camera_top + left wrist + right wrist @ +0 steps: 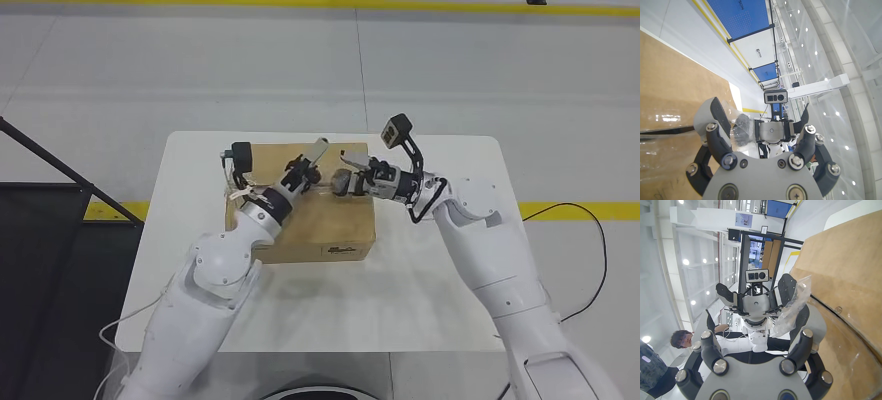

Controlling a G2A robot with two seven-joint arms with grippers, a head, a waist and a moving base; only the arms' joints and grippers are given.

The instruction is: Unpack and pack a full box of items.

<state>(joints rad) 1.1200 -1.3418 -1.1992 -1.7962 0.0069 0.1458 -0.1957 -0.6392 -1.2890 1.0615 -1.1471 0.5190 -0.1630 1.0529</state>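
Note:
A closed cardboard box (300, 225) stands on the white table (430, 290). Both grippers hover over its top near the back right edge, facing each other. My left gripper (308, 168) (761, 113) is open. My right gripper (348, 173) (758, 311) is open too. A crumpled clear plastic bag (793, 306) (738, 121) hangs between one left finger and one right finger on the box side, touching both. The box's taped seam (831, 309) runs just beside the bag. What the bag holds I cannot tell.
Bare white table lies in front of and to the right of the box. The box fills most of the table's left middle. A dark mat (40, 280) lies on the floor left of the table.

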